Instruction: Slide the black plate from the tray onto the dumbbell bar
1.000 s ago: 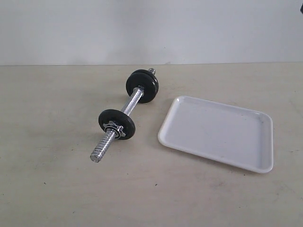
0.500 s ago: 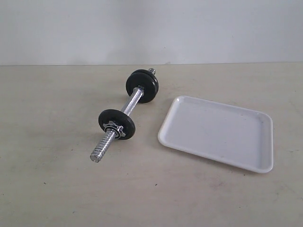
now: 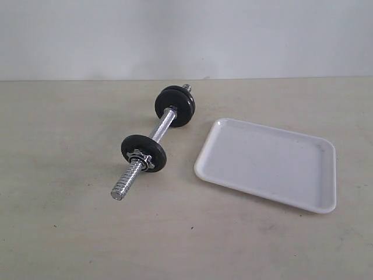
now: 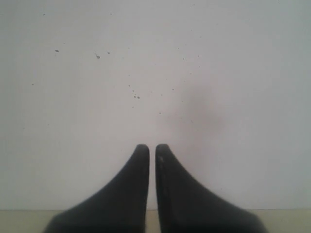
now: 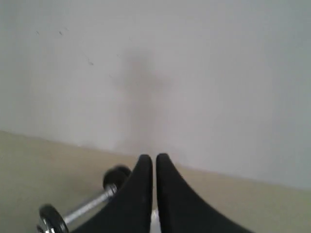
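Outside view: one white tray (image 3: 268, 163) lies on the worktop (image 3: 70, 233), with only its bare white floor showing. At its 9 o'clock lies one dumbbell bar (image 3: 160, 129). It carries one near black disc (image 3: 143, 143) and a thicker far stack (image 3: 182, 108). I cannot tell which one is the black plate.

Left wrist view: my left gripper (image 4: 152, 148) is closed and holds nothing.

Right wrist view: my right gripper (image 5: 154, 158) is closed too and holds nothing.

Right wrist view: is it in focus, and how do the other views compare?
Right wrist view: soft throughout, shiny chrome dumbbell bar smeared beside the black right end effector, grey shadow on the wall. Left wrist view: sharp wall specks, fainter shadow. Exterior view: sharp, evenly lit, faint shadow under the shallow white plastic tray.
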`<action>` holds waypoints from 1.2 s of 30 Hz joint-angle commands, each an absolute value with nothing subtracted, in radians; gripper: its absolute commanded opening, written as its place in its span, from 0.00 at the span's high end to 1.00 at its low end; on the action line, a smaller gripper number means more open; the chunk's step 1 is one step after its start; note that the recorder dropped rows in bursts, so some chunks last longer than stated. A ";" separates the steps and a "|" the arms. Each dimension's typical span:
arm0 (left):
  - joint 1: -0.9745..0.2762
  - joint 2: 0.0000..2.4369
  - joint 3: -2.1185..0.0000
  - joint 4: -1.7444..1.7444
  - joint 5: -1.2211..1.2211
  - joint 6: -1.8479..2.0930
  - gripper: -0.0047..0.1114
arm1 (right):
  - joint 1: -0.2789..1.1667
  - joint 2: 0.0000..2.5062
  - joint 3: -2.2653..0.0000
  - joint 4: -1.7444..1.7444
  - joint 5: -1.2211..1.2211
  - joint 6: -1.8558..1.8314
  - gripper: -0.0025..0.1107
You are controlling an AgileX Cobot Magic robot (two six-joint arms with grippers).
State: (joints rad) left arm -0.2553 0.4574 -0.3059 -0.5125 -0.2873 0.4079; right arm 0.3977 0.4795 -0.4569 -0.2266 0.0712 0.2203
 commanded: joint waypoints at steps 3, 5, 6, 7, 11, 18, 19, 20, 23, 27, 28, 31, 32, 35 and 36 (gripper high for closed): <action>-0.253 0.450 -0.300 -0.509 -0.283 0.405 0.92 | 0.353 0.351 -0.450 -0.212 0.653 0.220 0.97; -0.253 0.450 -0.300 -0.509 -0.283 0.405 0.92 | 0.321 0.322 -0.436 -0.252 0.663 0.218 0.97; -0.253 0.450 -0.300 -0.509 -0.283 0.405 0.92 | 0.304 0.313 -0.426 -0.270 0.638 0.218 0.97; -0.253 0.450 -0.300 -0.509 -0.283 0.408 0.92 | 0.283 0.301 -0.409 -0.284 0.599 0.210 0.97; -0.253 0.450 -0.300 -0.509 -0.283 0.408 0.92 | 0.204 0.260 -0.309 -0.285 0.373 0.164 0.97; -0.253 0.450 -0.300 -0.509 -0.283 0.410 0.92 | 0.120 0.171 -0.131 -0.285 0.045 0.145 0.97; -0.253 0.450 -0.300 -0.509 -0.283 0.410 0.92 | 0.111 0.157 -0.110 -0.285 0.025 0.145 0.97; -0.253 0.450 -0.300 -0.509 -0.283 0.410 0.92 | 0.103 0.142 -0.092 -0.285 0.016 0.145 0.97; -0.253 0.450 -0.300 -0.509 -0.283 0.410 0.92 | 0.079 0.103 -0.055 -0.285 -0.013 0.145 0.97; -0.253 0.450 -0.300 -0.509 -0.283 0.410 0.92 | 0.033 0.050 -0.029 -0.285 -0.022 0.145 0.97; -0.253 0.450 -0.300 -0.509 -0.283 0.410 0.92 | 0.024 0.036 -0.022 -0.287 -0.022 0.145 0.97; -0.253 0.450 -0.300 -0.509 -0.283 0.410 0.92 | -0.007 0.000 -0.003 -0.287 -0.011 0.145 0.97; -0.253 0.450 -0.300 -0.509 -0.283 0.410 0.92 | -0.019 0.000 0.000 -0.287 -0.011 0.145 0.97; -0.253 0.448 -0.300 -0.509 -0.283 0.410 0.92 | -0.030 0.000 0.000 -0.287 -0.015 0.145 0.97; -0.253 0.448 -0.300 -0.509 -0.283 0.410 0.92 | -0.030 0.000 0.000 -0.285 -0.008 0.145 0.97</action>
